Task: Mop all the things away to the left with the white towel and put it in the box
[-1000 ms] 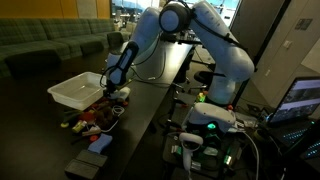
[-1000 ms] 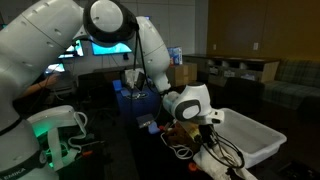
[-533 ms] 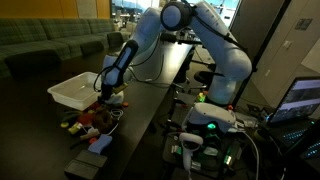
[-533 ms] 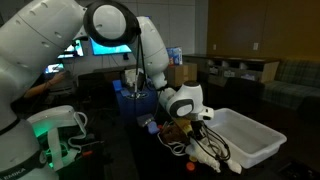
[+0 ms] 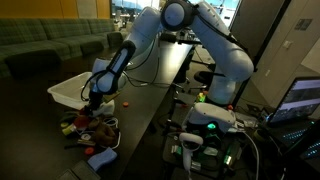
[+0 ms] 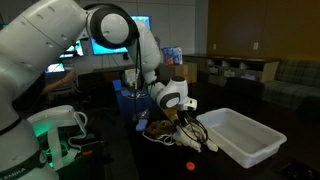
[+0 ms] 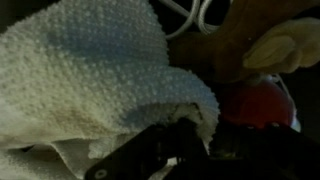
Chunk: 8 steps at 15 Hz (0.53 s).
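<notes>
Dark table (image 5: 150, 105), green sofa (image 5: 45, 40) behind; pincer (image 7: 172, 142) clamps white towel (image 7: 90, 70).

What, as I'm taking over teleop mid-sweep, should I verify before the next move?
1. Towel in grip: the white towel is bunched over the gripper, a black finger shows under it, but the hold is unclear. Cannot tell.
2. Gripper position: it sits low at the pile, next to the white box. Ok.
3. Everything gathered: a small orange object lies apart from the pile. Not ok.
4. White box ready: it is upright and open-topped. Ok.
5. Snag risk: black cable loops lie right by the gripper. Cannot tell.
</notes>
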{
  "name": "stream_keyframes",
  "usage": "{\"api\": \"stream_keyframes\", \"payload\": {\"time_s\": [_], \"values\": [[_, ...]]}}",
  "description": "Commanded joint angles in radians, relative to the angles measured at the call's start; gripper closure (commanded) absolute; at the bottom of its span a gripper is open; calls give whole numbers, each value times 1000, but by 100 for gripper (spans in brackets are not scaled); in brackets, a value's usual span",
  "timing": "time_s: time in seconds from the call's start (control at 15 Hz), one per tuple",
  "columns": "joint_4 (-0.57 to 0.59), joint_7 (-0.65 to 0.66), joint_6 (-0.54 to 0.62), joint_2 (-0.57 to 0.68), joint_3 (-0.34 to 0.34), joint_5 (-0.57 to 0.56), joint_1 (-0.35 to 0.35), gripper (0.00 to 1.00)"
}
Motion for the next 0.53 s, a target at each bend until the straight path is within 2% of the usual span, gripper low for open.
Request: {"api": "stream_keyframes", "payload": {"time_s": [0.0, 0.47], "values": [[47, 61, 35, 26, -3, 24, 87, 94], [96, 136, 65, 31, 30, 50, 205, 94]]}}
